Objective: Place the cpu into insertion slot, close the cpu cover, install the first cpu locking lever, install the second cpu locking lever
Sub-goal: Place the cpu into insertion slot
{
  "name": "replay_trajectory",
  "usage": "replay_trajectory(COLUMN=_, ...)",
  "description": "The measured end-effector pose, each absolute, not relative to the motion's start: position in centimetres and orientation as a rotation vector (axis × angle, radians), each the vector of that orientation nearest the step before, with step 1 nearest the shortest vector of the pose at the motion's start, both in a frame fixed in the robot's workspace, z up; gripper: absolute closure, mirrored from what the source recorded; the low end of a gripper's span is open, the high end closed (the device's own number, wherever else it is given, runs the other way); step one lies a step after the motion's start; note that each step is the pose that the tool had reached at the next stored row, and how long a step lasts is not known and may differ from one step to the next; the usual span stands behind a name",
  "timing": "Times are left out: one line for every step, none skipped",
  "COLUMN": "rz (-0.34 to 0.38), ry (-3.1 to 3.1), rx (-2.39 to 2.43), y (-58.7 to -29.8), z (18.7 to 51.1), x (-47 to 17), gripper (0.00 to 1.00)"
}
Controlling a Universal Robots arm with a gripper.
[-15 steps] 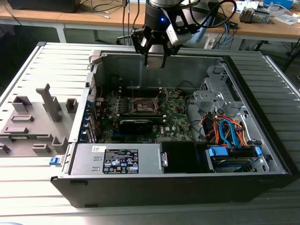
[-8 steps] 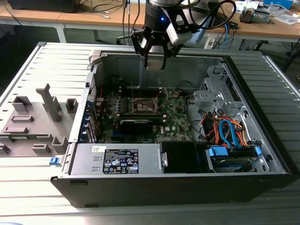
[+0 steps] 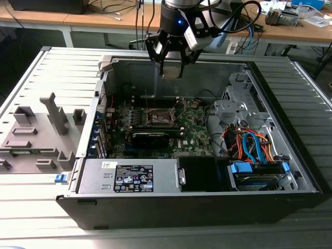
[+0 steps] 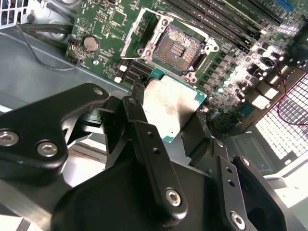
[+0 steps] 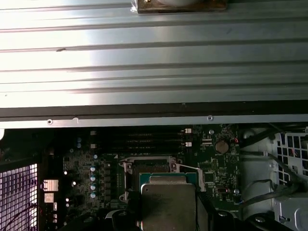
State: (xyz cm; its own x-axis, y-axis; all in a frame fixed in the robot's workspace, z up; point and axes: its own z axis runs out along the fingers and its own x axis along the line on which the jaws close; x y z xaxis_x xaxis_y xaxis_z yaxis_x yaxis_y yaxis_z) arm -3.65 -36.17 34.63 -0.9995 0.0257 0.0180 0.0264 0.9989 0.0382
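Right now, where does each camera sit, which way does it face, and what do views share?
Exterior view: off the arm, high up, looking down into the open case; the arm's wrist and end effector show.
Second wrist view: on the wrist, looking past the fingers at the slot.
First wrist view: on the wrist, looking over the cpu at the board.
Both wrist views share cpu and slot.

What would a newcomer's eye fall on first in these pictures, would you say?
The gripper hangs above the open computer case in the exterior view, its fingers clamping the cpu. Close by, in the second wrist view, the insertion slot lies uncovered and empty.
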Motion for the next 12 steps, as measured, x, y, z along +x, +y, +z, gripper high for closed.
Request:
replay_trajectory(rz=-0.06, ry=-3.123, rx=-0.041, y=-36.19, z=34.63, x=-3.65, gripper=0.45)
replay_trajectory(rz=-0.06, ry=-3.123, rx=-0.041, y=-36.2, z=34.62, x=-3.65, gripper=0.45)
replay_trajectory(rz=-0.06, ry=-3.123, rx=-0.041, y=-36.21, z=34.61, x=-3.65, gripper=0.45)
replay_trajectory(rz=-0.06, ry=-3.123, rx=-0.041, y=-36.22, z=34.6, x=-3.65, gripper=0.45)
replay_trajectory(rz=-0.059, ry=-3.123, rx=-0.041, y=-36.23, z=34.6, x=-3.66, gripper=0.45)
replay_trajectory(rz=-0.059, ry=-3.123, rx=-0.041, y=-36.26, z=34.59, x=-3.66, gripper=0.45)
replay_trajectory(rz=-0.059, ry=-3.123, rx=-0.041, y=-36.3, z=34.58, x=-3.68, gripper=0.45)
replay_trajectory(rz=-0.059, ry=-3.123, rx=-0.041, y=-36.32, z=34.57, x=-3.68, gripper=0.45)
replay_trajectory(rz=-0.059, ry=-3.123, rx=-0.041, y=-36.34, z=34.56, x=-3.69, gripper=0.45)
replay_trajectory(rz=-0.059, ry=-3.123, rx=-0.041, y=-36.36, z=34.56, x=-3.7, gripper=0.45)
replay_trajectory(rz=-0.059, ry=-3.123, rx=-0.041, y=-36.38, z=34.55, x=-3.7, gripper=0.45)
replay_trajectory(rz=-0.059, ry=-3.123, rx=-0.041, y=-36.41, z=34.54, x=-3.71, gripper=0.45)
